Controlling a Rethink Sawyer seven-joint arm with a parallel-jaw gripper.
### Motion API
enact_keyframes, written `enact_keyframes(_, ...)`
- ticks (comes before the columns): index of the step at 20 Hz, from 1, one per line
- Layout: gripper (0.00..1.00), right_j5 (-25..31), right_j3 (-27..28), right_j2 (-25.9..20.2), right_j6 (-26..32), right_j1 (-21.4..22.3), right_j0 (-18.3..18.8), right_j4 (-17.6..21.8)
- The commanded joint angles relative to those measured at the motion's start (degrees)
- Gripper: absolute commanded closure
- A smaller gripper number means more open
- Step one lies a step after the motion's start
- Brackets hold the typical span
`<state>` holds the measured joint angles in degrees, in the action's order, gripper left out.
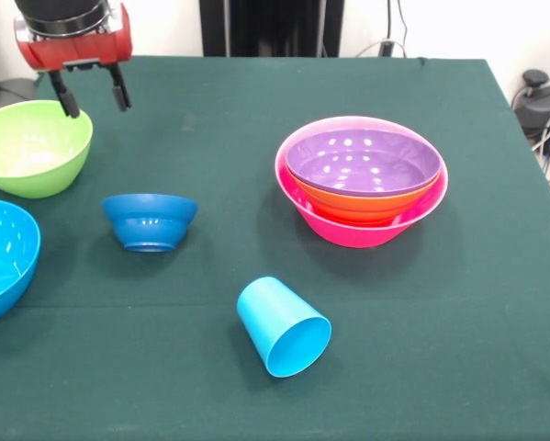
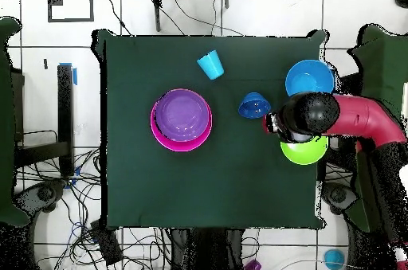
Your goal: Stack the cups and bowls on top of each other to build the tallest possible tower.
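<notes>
Gripper parted above lime bowl rim, table edge

Dark green tablecloth, white tiled floor, tangled black cables, black equipment beside the table

Front cam sat low and close across the green table, overhead looked straight down from farther up, both catching that tabletop.

in the front view the sky blue bowl is cut by the left edge, and the lime green bowl loses a little there too. in the overhead view the arm hides part of the lime green bowl. the orange bowl shows only its rim under the purple bowl.
</notes>
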<state>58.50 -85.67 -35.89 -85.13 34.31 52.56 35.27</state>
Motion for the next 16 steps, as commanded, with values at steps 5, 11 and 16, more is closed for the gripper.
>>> enact_keyframes(5,0.0,-6.74,-0.05,0.23,11.45,-5.24,-1.85,7.0)
enact_keyframes(11,0.0,-7.25,0.0,0.5,11.37,-5.38,-1.94,6.87)
enact_keyframes(16,0.0,-7.28,-0.07,0.61,11.42,-5.22,-1.85,6.99)
